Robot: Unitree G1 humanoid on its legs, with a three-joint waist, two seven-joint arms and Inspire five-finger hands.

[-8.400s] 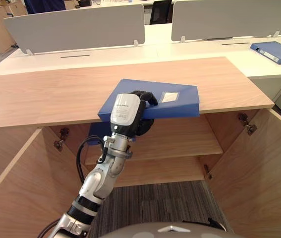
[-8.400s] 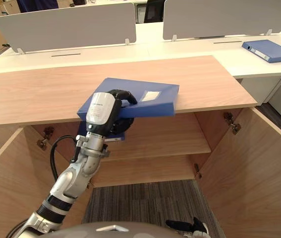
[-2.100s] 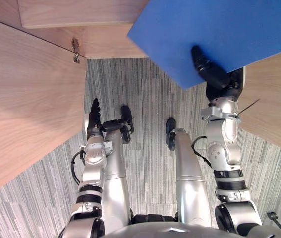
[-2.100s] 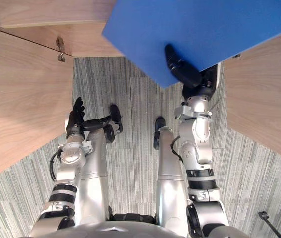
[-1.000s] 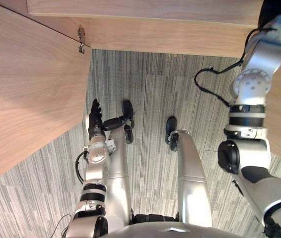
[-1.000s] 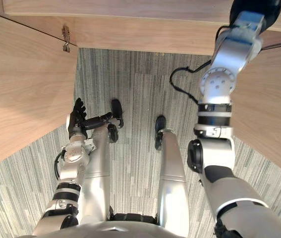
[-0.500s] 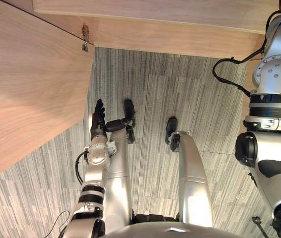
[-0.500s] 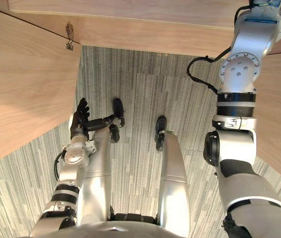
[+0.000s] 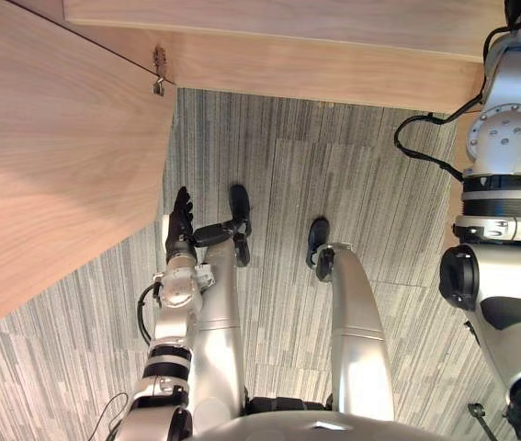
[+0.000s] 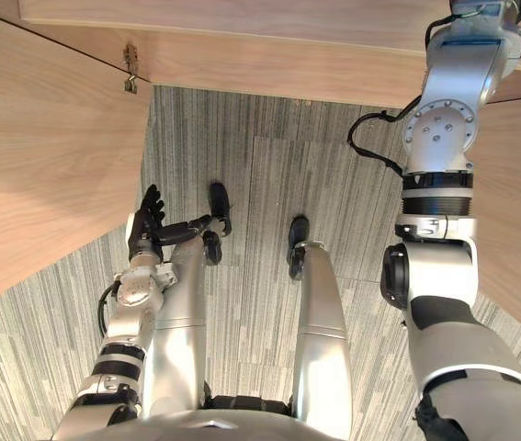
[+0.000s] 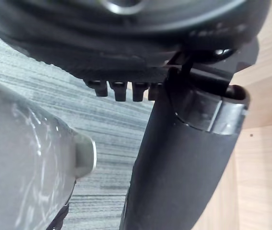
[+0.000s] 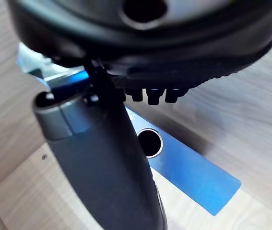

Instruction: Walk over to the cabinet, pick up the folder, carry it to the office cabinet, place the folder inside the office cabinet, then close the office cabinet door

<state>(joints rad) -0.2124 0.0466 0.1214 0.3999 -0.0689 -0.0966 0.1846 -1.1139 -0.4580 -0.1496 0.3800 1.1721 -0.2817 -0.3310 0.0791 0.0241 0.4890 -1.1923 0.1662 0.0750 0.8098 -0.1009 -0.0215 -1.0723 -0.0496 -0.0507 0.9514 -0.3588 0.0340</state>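
Observation:
The blue folder [image 12: 188, 167] lies flat on a light wooden shelf [image 12: 25, 201] inside the office cabinet, its spine with a round finger hole towards my right hand [image 12: 107, 167]. That hand hovers just short of the folder, open, thumb stretched out and fingers straight, gripping nothing. My right arm [image 9: 502, 138] reaches up into the cabinet at the far right. My left hand [image 9: 180, 220] hangs open beside my left leg, near the left door.
The cabinet's left door [image 9: 49, 156] stands swung open at my left, its metal hinge [image 9: 158, 73] at the top. The right door [image 10: 517, 230] is open beside my right arm. The cabinet's lower front edge [image 9: 315, 73] runs across the far side, over striped grey carpet [image 9: 361, 184].
Two seconds ago the right hand held the blue folder over the floor; now the arm reaches into the cabinet and the folder lies free on the shelf. The left hand has stayed put.

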